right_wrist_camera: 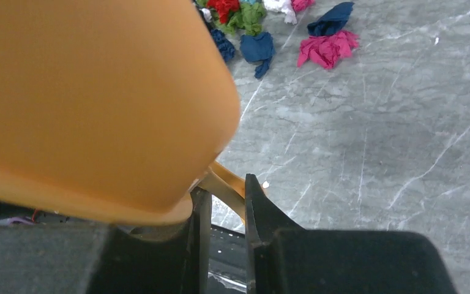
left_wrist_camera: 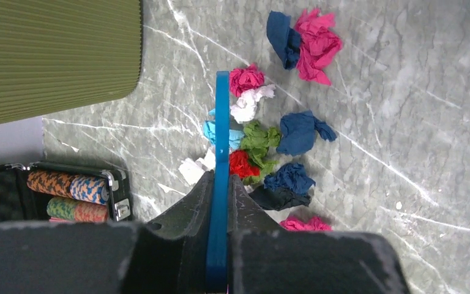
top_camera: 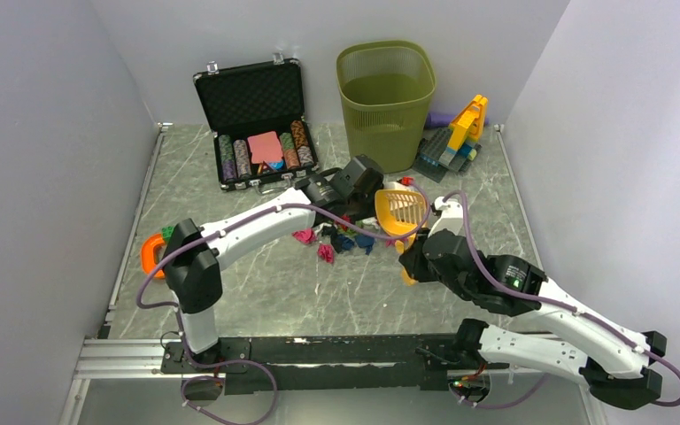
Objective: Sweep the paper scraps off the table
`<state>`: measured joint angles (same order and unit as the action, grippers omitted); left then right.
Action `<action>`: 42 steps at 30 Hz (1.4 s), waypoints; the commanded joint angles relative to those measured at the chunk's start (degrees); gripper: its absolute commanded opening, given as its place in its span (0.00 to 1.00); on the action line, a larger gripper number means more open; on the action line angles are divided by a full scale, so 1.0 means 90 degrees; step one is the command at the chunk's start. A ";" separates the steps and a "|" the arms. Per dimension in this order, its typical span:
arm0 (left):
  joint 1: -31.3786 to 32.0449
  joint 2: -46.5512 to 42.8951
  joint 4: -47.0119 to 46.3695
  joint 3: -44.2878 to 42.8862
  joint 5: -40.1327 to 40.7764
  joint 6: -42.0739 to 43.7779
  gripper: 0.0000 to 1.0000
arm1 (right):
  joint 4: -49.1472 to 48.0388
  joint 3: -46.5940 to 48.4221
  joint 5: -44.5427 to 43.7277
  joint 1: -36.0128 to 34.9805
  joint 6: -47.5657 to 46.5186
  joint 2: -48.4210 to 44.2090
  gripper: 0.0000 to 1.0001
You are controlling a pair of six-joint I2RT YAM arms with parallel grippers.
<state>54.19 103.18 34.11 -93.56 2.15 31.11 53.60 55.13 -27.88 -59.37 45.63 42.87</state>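
Note:
The paper scraps lie clustered mid-table, in pink, navy, red, green, teal and white. My left gripper is shut on a thin blue flat tool, held edge-on; the tool is above the cluster with most wads on its right, such as red, green and navy, and a white scrap on its left. My right gripper is shut on the handle of a yellow-orange scoop, held just right of the cluster. The scraps also show in the right wrist view.
A green waste bin stands at the back, an open black case of poker chips to its left, toy bricks to its right. An orange object lies at the left edge beside the left arm.

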 commanded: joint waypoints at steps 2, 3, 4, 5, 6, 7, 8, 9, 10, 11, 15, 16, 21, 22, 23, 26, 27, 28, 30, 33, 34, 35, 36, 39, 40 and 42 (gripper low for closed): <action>0.0053 0.0071 -0.0054 -0.0710 -0.0259 -0.0528 0.00 | 0.1089 0.0221 -0.1341 0.0232 0.1046 0.0010 0.00; 0.0053 0.0256 0.0037 -0.0949 -0.0166 -0.0639 0.00 | 0.1166 0.0222 -0.1338 0.0236 0.1118 -0.0007 0.00; 0.0053 0.0453 0.0138 -0.1168 -0.0021 -0.0755 0.00 | 0.1226 0.0217 -0.1342 0.0244 0.1197 -0.0044 0.00; 0.0053 0.0645 0.0228 -0.1394 0.0083 -0.0873 0.00 | 0.1242 0.0200 -0.1304 0.0231 0.1214 -0.0097 0.00; 0.0048 0.0833 0.0318 -0.1612 0.0211 -0.1034 0.00 | 0.1217 0.0152 -0.1244 0.0234 0.1228 -0.0170 0.00; 0.0032 0.1013 0.0366 -0.1821 0.0331 -0.1169 0.00 | 0.1163 0.0087 -0.1176 0.0238 0.1229 -0.0262 0.00; 0.0004 0.1196 0.0420 -0.2051 0.0405 -0.1369 0.00 | 0.1097 0.0002 -0.1079 0.0241 0.1208 -0.0356 0.00; -0.0039 0.1414 0.0488 -0.2271 0.0441 -0.1524 0.00 | 0.0966 -0.0082 -0.0917 0.0240 0.1172 -0.0473 0.00; -0.0094 0.1556 0.0525 -0.2505 0.0448 -0.1700 0.00 | 0.0897 -0.0186 -0.0794 0.0239 0.1167 -0.0531 0.00; -0.0157 0.1671 0.0569 -0.2711 0.0417 -0.1863 0.00 | 0.0875 -0.0272 -0.0692 0.0243 0.1214 -0.0571 0.00; -0.0345 0.1834 0.0527 -0.3045 0.0042 -0.2296 0.00 | 0.0977 -0.0501 -0.0514 0.0239 0.1467 -0.0558 0.00; -0.0356 0.1794 0.0429 -0.2979 -0.0103 -0.2331 0.00 | 0.1018 -0.0525 -0.0529 0.0235 0.1537 -0.0540 0.00; -0.0315 0.1553 -0.0323 -0.2348 -0.1090 -0.2811 0.00 | 0.1310 -0.0525 -0.0821 0.0236 0.1925 -0.0376 0.00; -0.0302 0.1558 -0.0491 -0.2294 -0.1237 -0.2956 0.00 | 0.1393 -0.0494 -0.0908 0.0239 0.2037 -0.0328 0.00; -0.0276 0.1602 -0.0586 -0.2271 -0.1322 -0.3089 0.00 | 0.1448 -0.0470 -0.0975 0.0242 0.2098 -0.0287 0.00; -0.0222 0.1887 -0.0682 -0.2458 -0.1483 -0.3629 0.00 | 0.1559 -0.0408 -0.1122 0.0231 0.2279 -0.0223 0.00; -0.0221 0.2008 -0.0691 -0.2552 -0.1547 -0.3919 0.00 | 0.1589 -0.0392 -0.1174 0.0236 0.2330 -0.0226 0.00; -0.0221 0.2117 -0.0712 -0.2648 -0.1608 -0.4131 0.00 | 0.1606 -0.0393 -0.1207 0.0242 0.2367 -0.0244 0.00; -0.0218 0.2319 -0.0833 -0.2738 -0.1784 -0.4518 0.00 | 0.1582 -0.0393 -0.1237 0.0238 0.2374 -0.0324 0.00; -0.0215 0.2363 -0.1197 -0.2516 -0.1868 -0.5058 0.00 | 0.1492 -0.0426 -0.1229 0.0239 0.2346 -0.0452 0.00; -0.0214 0.2378 -0.1249 -0.2451 -0.1791 -0.5229 0.00 | 0.1486 -0.0441 -0.1229 0.0232 0.2358 -0.0481 0.00; -0.0215 0.2405 -0.1238 -0.2408 -0.1667 -0.5407 0.00 | 0.1493 -0.0449 -0.1235 0.0239 0.2374 -0.0503 0.00; -0.0234 0.2449 -0.1158 -0.2405 -0.1504 -0.5601 0.00 | 0.1507 -0.0452 -0.1238 0.0240 0.2379 -0.0514 0.00; -0.0326 0.2596 -0.0769 -0.2404 -0.1187 -0.6328 0.00 | 0.1530 -0.0461 -0.1233 0.0241 0.2385 -0.0501 0.00; -0.0382 0.2619 -0.0656 -0.2350 -0.1128 -0.6591 0.00 | 0.1525 -0.0469 -0.1229 0.0237 0.2370 -0.0491 0.00; -0.0513 0.2553 -0.0575 -0.2064 -0.1040 -0.7022 0.00 | 0.1492 -0.0477 -0.1210 0.0238 0.2338 -0.0447 0.00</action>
<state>51.57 126.37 27.55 -114.85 -10.11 -21.04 66.81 50.06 -37.26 -57.19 66.19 38.63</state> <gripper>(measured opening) 0.126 0.020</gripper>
